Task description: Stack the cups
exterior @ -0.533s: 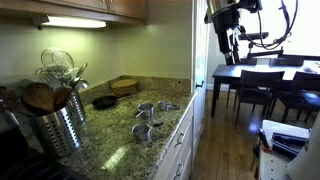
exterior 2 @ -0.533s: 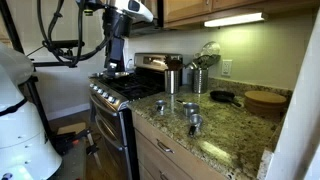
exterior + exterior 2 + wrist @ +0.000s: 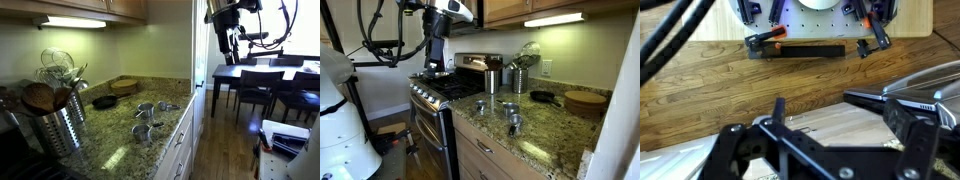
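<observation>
Gripper [image 3: 434, 66] empty, fingers spread wide. Cups [image 3: 511, 108] sit apart on counter [image 3: 555, 135], well below and off to the side of the fingers. Approach step not yet begun, I'd say; next needs a swing over and a descent onto one cup.

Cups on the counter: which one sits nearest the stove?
The silver cup at the stove end of the group; the other two cups sit farther along the counter, toward the black pan.
</observation>
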`<action>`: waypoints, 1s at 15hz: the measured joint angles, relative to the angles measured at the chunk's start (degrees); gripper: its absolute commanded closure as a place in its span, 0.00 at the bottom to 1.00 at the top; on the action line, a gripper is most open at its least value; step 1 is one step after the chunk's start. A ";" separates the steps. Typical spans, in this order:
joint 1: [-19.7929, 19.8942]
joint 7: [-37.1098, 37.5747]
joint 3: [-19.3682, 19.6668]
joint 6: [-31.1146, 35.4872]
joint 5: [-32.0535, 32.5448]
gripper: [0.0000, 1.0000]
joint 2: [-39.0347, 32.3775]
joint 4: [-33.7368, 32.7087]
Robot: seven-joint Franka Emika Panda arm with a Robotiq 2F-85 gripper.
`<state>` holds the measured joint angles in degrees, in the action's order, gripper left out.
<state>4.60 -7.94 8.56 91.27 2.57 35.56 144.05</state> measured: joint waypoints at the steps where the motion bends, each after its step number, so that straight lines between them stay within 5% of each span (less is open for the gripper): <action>1: 0.00 0.00 0.00 0.00 0.00 0.00 0.00 0.00; 7: -0.15 -0.16 -0.37 1.51 -0.06 0.00 -1.74 -0.02; 15: -0.64 -0.88 -2.22 11.60 0.28 0.00 -7.77 -0.44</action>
<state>3.96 -8.82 6.34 102.86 2.84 27.79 143.61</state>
